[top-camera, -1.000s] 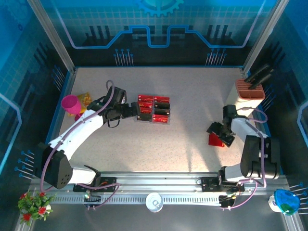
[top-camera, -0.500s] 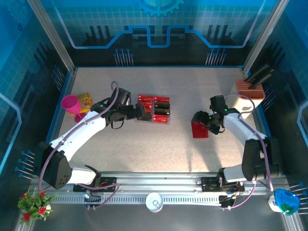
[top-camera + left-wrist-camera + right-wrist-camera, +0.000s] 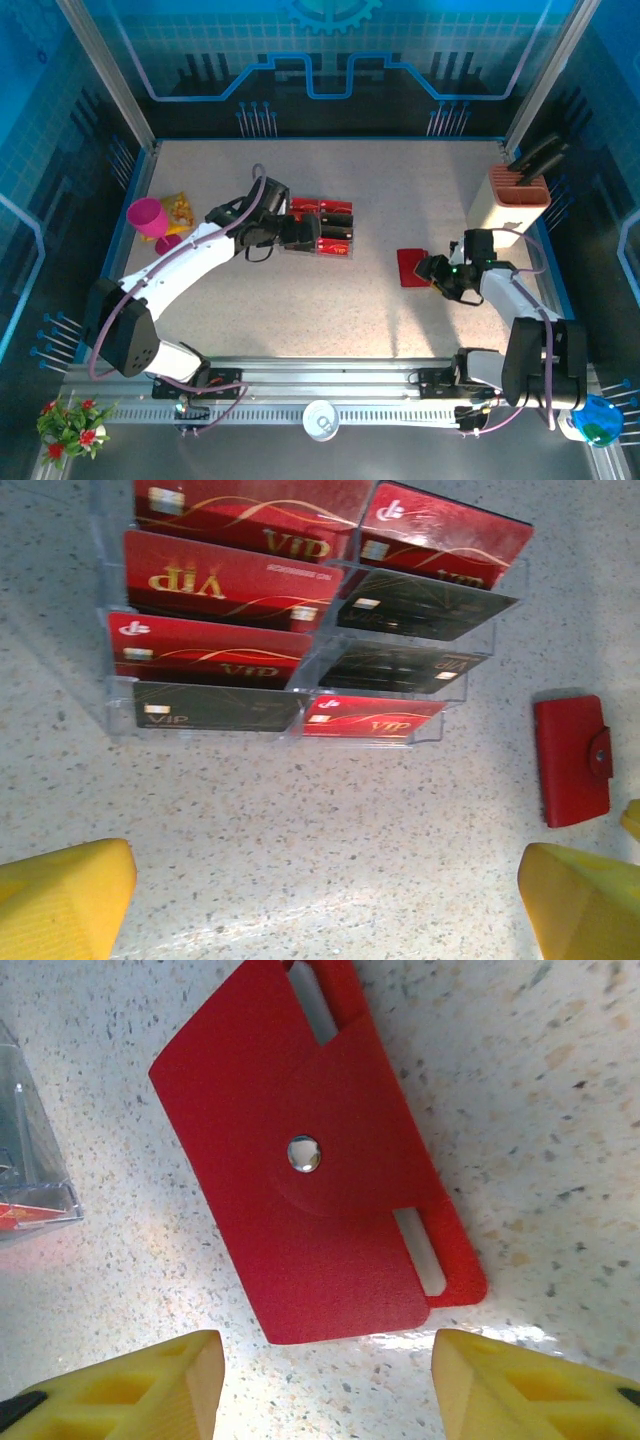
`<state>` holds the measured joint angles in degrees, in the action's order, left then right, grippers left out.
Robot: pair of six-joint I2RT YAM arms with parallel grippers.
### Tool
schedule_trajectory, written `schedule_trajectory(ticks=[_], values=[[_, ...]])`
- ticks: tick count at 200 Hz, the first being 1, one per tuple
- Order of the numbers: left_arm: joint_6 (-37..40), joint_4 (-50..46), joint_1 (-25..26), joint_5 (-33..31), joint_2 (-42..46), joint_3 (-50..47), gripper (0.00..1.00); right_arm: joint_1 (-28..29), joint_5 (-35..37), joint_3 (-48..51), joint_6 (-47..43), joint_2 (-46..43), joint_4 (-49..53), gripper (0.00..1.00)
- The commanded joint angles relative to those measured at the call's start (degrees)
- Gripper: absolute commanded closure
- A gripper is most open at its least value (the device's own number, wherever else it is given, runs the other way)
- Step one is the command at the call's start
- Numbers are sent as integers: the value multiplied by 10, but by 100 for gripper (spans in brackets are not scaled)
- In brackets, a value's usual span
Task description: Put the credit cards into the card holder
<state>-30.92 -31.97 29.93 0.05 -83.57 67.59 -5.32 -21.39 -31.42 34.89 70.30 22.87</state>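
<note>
Red card holder [image 3: 412, 268] lies flat and closed on the bench [image 3: 400, 180], right of centre in the top view, snap stud facing up. The right gripper [image 3: 325, 1370] sits just beside it with fingers apart and nothing between them, not touching the holder. Red and black credit cards [image 3: 230, 570] stand in a clear tray [image 3: 300, 725] left of centre in the top view, well apart from the holder. The left gripper [image 3: 320, 900] hangs at the tray's left edge, spread wide and empty.

Bright overhead light, soft shadows, white glare on the table [image 3: 560, 1160] beside the sharp card holder [image 3: 320, 1230].
</note>
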Motion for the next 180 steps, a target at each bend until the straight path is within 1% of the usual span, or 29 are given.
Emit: schedule_trajectory(ticks=[1, 30, 63, 79, 180], values=[[15, 2, 14, 20, -15, 30, 1, -11, -31, 4, -4, 13, -36, 42], [5, 8, 30, 13, -20, 32, 1, -27, -17, -5, -22, 26, -26, 42], [0, 7, 40, 14, -25, 33, 1, -50, 11, -10, -35, 2, 1, 39], [4, 5, 41, 14, -26, 35, 1, -56, 20, -10, -39, 4, 9, 38], [16, 3, 41, 27, -67, 66, 1, -53, -10, -19, -39, 67, -26, 41]])
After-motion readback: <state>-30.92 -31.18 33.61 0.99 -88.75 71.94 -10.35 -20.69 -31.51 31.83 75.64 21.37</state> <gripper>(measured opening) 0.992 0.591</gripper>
